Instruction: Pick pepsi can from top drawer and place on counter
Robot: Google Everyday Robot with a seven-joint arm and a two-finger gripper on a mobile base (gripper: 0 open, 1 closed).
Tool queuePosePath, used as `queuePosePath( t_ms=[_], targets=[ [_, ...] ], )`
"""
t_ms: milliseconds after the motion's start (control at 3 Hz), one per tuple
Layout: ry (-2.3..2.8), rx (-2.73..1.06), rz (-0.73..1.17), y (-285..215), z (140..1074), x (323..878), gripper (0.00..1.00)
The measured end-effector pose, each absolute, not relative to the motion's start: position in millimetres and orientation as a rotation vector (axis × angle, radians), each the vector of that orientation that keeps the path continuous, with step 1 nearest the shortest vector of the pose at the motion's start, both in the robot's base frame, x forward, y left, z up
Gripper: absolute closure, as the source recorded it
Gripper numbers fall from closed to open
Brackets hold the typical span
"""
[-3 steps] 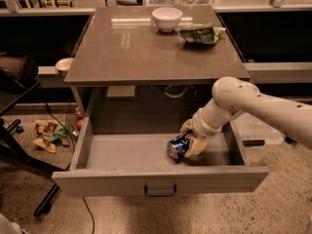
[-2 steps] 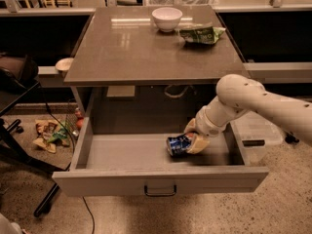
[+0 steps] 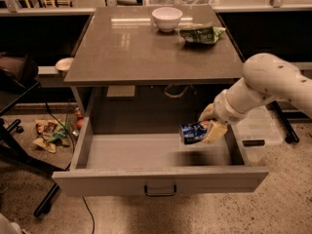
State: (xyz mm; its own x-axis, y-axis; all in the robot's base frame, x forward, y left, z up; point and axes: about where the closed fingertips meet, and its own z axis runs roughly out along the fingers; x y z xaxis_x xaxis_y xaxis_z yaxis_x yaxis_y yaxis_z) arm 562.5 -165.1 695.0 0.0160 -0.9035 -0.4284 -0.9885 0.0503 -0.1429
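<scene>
The top drawer [image 3: 161, 177] is pulled fully open below the counter [image 3: 151, 45]; its floor is bare. My gripper [image 3: 207, 128] is shut on the pepsi can [image 3: 194, 132], a blue can held on its side, lifted above the right part of the drawer and below the counter's front edge. The white arm [image 3: 265, 84] reaches in from the right.
A white bowl [image 3: 167, 17] and a green snack bag [image 3: 201, 33] sit at the counter's back. A clear plastic bin [image 3: 257, 130] stands on the floor right of the drawer. Snack wrappers [image 3: 48, 133] and a dark chair base [image 3: 19, 145] lie to the left.
My gripper has lifted the pepsi can up off the drawer floor; it now hangs above the drawer. The arm has risen with it.
</scene>
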Motion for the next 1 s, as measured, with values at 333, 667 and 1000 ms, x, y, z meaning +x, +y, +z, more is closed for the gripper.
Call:
queuePosePath(
  t_ms=[333,667,1000],
  targets=[
    [1.884,-1.872,0.283,-173.0,722.7,558.8,1.00],
    [1.882,-1.871,0.284,-173.3,723.2,558.7,1.00],
    [1.874,-1.834,0.276,-184.7,744.0,566.3,1.00]
  ],
)
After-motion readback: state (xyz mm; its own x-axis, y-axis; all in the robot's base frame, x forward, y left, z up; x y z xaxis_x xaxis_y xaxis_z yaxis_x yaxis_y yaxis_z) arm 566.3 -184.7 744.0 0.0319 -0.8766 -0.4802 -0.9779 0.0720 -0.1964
